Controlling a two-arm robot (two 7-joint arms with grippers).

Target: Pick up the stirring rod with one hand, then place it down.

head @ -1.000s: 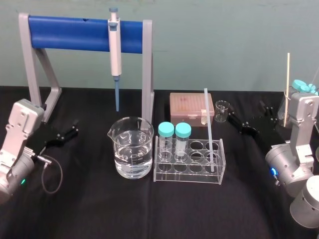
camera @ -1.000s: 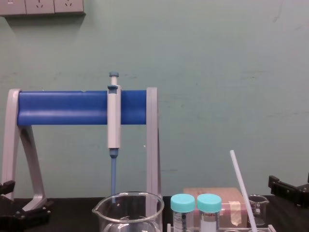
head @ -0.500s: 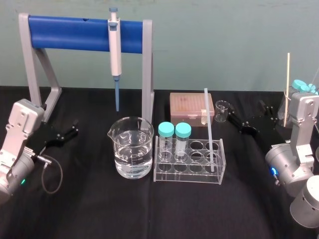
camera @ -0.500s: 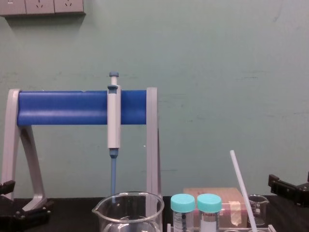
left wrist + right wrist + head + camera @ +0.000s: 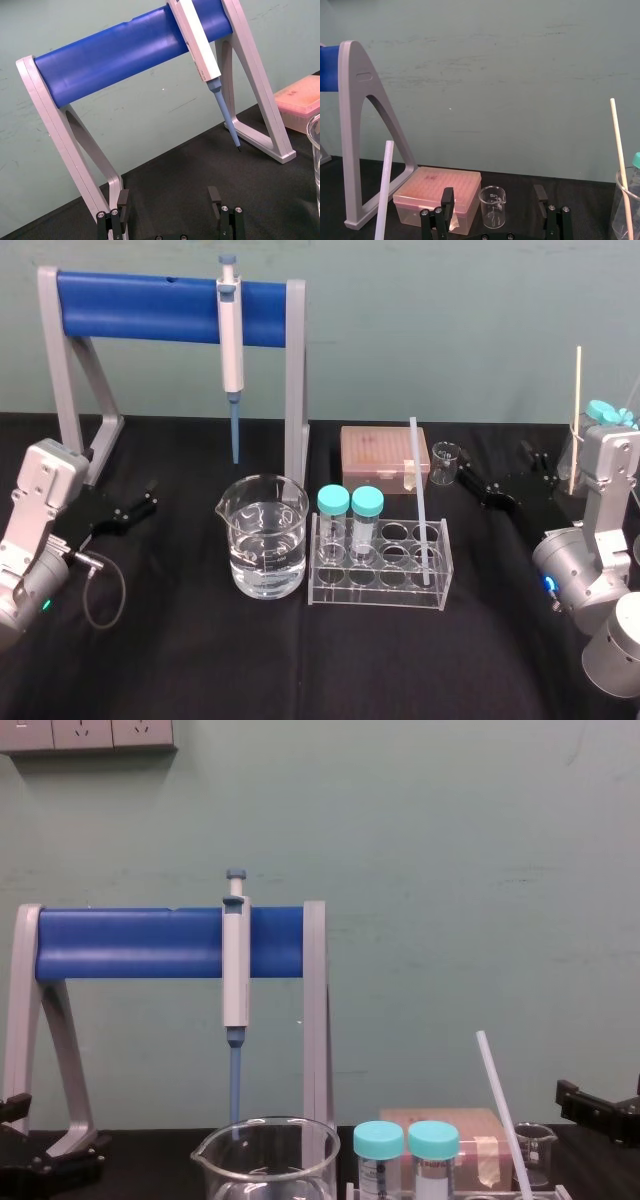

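Holding still, right pincer (image 5: 507, 473) gapes wide, gripping nothing. Stirring rod (image 5: 421, 502) leans in the rack (image 5: 375, 596) at its 4 o'clock. Left pincer (image 5: 143, 502) idles open at the table's (image 5: 300, 660) 9 o'clock.

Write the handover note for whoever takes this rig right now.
Left pincer: open, empty, low over the table at the robot's left.
Right pincer: open, empty, right of the tube rack, near the small beaker.
Stirring rod: leaning in that rack's right end, held by neither pincer.
Done: nothing yet.
To do: grasp the rod, lift it, set it down.
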